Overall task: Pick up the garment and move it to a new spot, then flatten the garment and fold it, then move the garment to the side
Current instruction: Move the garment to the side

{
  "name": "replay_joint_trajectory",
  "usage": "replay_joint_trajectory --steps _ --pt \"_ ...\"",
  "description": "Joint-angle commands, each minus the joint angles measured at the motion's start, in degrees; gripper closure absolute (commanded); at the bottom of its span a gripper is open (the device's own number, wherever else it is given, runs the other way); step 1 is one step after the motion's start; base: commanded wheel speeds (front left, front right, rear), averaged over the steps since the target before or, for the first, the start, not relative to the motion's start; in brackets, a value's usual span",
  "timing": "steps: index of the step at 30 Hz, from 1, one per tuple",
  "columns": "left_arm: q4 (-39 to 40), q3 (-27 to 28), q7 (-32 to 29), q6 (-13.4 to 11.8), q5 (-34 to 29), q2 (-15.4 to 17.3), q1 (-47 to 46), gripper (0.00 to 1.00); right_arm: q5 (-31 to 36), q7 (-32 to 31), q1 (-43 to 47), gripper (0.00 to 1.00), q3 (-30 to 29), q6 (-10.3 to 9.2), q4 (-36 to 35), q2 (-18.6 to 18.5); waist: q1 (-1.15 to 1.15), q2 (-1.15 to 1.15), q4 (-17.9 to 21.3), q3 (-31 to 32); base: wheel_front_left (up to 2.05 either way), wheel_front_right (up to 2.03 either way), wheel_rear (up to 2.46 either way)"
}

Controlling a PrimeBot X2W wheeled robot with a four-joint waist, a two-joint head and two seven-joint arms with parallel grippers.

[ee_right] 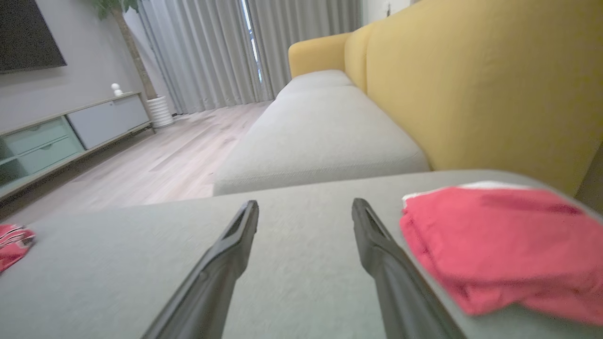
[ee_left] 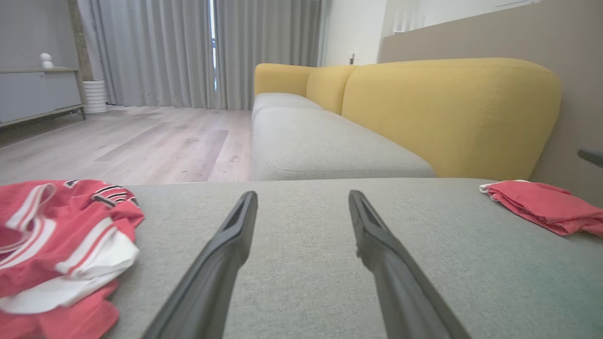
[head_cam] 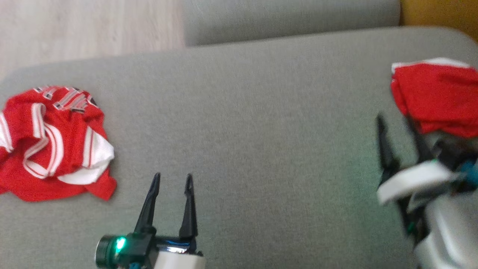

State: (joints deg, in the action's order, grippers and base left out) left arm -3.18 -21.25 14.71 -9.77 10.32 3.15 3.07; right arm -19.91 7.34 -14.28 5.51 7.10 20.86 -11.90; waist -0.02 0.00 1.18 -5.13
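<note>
Folded red garment (head_cam: 437, 97) is at right edge of frame on the grey cushion (head_cam: 242, 130). Looks thin, soft and light. It would likely unfold if pinched by one layer, so grip the whole stack at an edge. Right tool (head_cam: 394, 121) just below it, wide open, empty. Left tool (head_cam: 172, 179) lower centre, same. Crumpled jersey (head_cam: 52, 145) far left.

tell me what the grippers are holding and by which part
Nothing is held. The left gripper and right gripper are both open and empty; the folded garment lies loose beside the right one.
</note>
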Motion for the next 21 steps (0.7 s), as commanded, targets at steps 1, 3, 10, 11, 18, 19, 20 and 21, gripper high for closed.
replay_joint_trajectory --steps 1,3,10,11,18,19,20,21 --pt "1.4 2.4 0.3 -0.6 0.6 -0.3 0.0 0.0 -1.1 1.7 1.4 0.0 2.4 0.39 -1.7 0.6 0.02 0.0 -2.0 5.3 0.0 0.0 0.0" --pt "1.4 2.6 0.3 -0.7 0.7 -0.3 0.4 0.0 -1.6 2.6 2.6 0.0 3.2 0.39 -1.3 1.2 0.02 0.0 -2.3 5.9 0.0 0.0 0.0" --pt "0.3 4.7 0.3 -0.8 0.0 -0.3 3.0 0.0 -0.6 7.1 9.5 0.0 6.8 0.39 1.6 2.9 0.02 0.0 -3.9 9.4 0.0 0.0 0.0" --pt "0.1 5.0 0.3 -0.8 -0.4 -0.3 3.4 0.0 0.7 7.4 10.4 0.0 7.2 0.39 1.4 2.9 0.02 0.0 -4.1 9.8 0.0 0.0 0.0" --pt "-0.4 7.3 0.3 -1.5 -2.0 -0.3 7.9 0.0 6.2 7.6 18.9 0.0 4.4 0.39 -4.3 6.0 0.02 0.0 -4.7 12.3 0.0 0.0 0.0" --pt "-0.5 7.6 0.3 -1.4 -2.3 -0.2 8.6 0.0 6.8 7.6 20.0 0.0 4.1 0.39 -4.9 6.5 0.02 0.0 -4.7 12.7 0.0 0.0 0.0" --pt "-0.7 7.9 0.3 -1.3 -2.8 -0.1 9.2 0.0 7.4 7.6 21.0 0.0 3.8 0.39 -5.4 6.8 0.02 0.0 -4.6 13.1 0.0 0.0 0.0" --pt "-0.8 8.1 0.3 -1.2 -3.2 -0.1 9.7 0.0 8.0 7.6 21.8 0.0 3.5 0.39 -5.8 7.1 0.02 0.0 -4.6 13.3 0.0 0.0 0.0"
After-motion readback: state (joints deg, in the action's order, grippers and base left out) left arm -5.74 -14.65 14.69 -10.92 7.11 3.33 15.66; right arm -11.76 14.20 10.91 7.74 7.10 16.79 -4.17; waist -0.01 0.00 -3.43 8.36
